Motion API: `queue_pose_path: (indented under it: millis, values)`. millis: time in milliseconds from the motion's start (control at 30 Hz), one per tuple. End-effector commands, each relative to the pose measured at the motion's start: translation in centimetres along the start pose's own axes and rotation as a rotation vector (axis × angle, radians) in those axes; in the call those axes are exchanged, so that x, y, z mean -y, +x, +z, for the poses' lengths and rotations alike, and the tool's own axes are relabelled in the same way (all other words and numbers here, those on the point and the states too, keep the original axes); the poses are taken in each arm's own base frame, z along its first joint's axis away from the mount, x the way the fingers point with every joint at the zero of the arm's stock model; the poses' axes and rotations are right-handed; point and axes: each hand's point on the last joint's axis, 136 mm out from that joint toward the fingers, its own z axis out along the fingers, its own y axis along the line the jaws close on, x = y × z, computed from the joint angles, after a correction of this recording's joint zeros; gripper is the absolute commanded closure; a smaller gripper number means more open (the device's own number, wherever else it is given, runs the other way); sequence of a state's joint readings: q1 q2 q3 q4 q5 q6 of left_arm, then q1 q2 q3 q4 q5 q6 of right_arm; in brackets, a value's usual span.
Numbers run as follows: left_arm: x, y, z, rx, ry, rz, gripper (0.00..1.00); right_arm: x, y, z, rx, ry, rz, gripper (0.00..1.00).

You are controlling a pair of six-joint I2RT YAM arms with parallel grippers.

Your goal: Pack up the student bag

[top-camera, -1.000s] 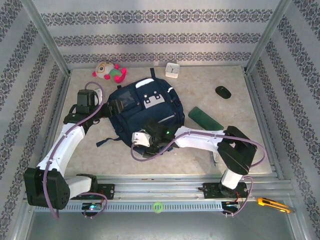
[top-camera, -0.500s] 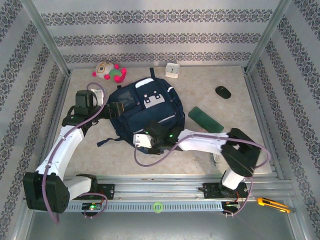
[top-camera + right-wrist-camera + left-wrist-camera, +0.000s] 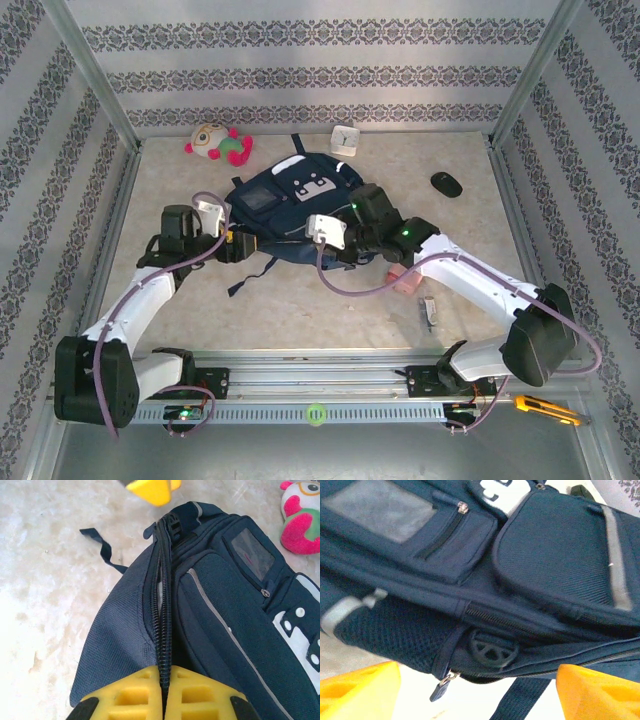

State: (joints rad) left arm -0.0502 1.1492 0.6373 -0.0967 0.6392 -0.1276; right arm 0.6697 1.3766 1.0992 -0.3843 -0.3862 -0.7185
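Note:
The student bag (image 3: 290,195), navy with grey stripes and white buckle patches, lies mid-table with its near right edge lifted. My right gripper (image 3: 340,247) is shut on the bag's zipper seam (image 3: 164,645), its yellow fingers (image 3: 130,697) pressed together around the teeth. My left gripper (image 3: 243,244) stands open at the bag's near left edge. In the left wrist view the bag (image 3: 470,560) is close up, and a zipper pull (image 3: 440,689) and a dark strap (image 3: 520,700) hang between the gripper's (image 3: 477,695) spread yellow fingertips (image 3: 360,692).
A plush toy (image 3: 215,142) and a small white box (image 3: 345,139) sit by the back wall. A black mouse (image 3: 446,182) lies at the right. A pink item (image 3: 405,279) and a small grey item (image 3: 430,311) lie under the right arm. A yellow knife (image 3: 545,408) rests off the table.
My right gripper has shut on the bag's zipper seam and pulled it up, back and to the right. The bag shifted towards the back. My left gripper moved nearer and to the right.

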Motion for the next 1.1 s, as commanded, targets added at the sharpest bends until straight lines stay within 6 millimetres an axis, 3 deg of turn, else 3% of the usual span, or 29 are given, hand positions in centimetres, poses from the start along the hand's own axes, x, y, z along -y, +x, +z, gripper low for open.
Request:
queue_pose_path:
  millis: [0, 233, 500, 800, 933, 1067]
  values:
    - [0.8, -2.0, 0.3, 0.137, 0.082, -0.032, 0.25, 2.3, -3.9, -2.1, 0.14, 0.034, -0.072, 1.0]
    - [-1.1, -0.6, 1.0, 0.14, -0.03, 0.054, 0.28, 3.1, -4.1, -2.8, 0.16, 0.028, -0.076, 1.0]
    - [-0.1, 0.0, 2.4, 0.051, 0.014, 0.086, 0.35, 3.9, -5.5, -3.9, 0.212, 0.027, -0.073, 1.0]
    - [0.7, 0.7, 2.0, 0.051, 0.043, 0.07, 0.38, 6.0, -6.4, -5.4, 0.273, 0.031, -0.05, 1.0]
    - [0.7, 0.5, 2.2, 0.05, 0.05, 0.069, 0.38, 5.9, -6.7, -5.8, 0.292, 0.015, -0.063, 1.0]
    - [0.8, -0.1, 2.7, 0.06, 0.064, 0.079, 0.47, 6.0, -6.8, -6.0, 0.303, 0.003, -0.058, 1.0]
